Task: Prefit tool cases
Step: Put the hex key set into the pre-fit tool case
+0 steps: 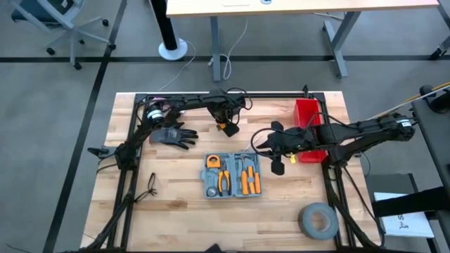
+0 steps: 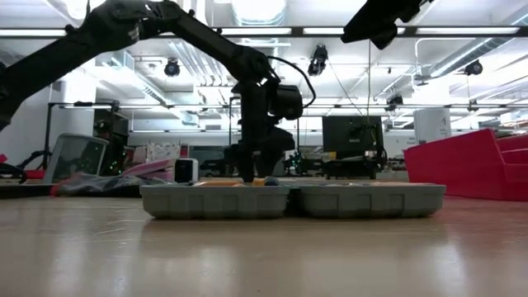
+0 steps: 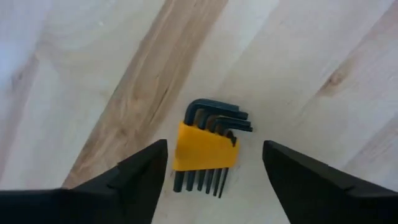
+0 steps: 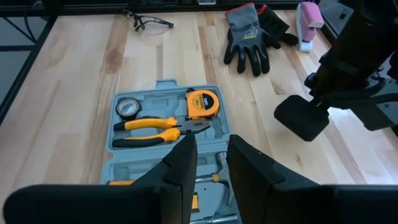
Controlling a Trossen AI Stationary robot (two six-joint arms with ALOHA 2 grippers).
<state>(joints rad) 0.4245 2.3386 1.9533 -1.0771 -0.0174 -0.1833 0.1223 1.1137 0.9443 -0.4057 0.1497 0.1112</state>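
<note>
The grey-blue tool case (image 1: 233, 176) lies open and flat on the wooden table, and also shows in the low view (image 2: 293, 200) and the right wrist view (image 4: 165, 127). It holds a yellow tape measure, orange-handled pliers and a gauge. A yellow holder of black hex keys (image 3: 206, 149) lies on the table beyond the case's far edge (image 1: 226, 128). My left gripper (image 3: 214, 168) points down over it, open, one finger on each side and not touching it. My right gripper (image 4: 211, 158) hangs high over the case's right side (image 1: 275, 149), open by a narrow gap with nothing between the fingers.
A red bin (image 1: 307, 130) stands at the table's far right. A grey tape roll (image 1: 318, 219) lies near the right corner. Black gloves (image 1: 174, 135) and safety glasses (image 1: 151, 184) lie left of the case. A small yellow item (image 1: 277, 167) hangs from my right gripper.
</note>
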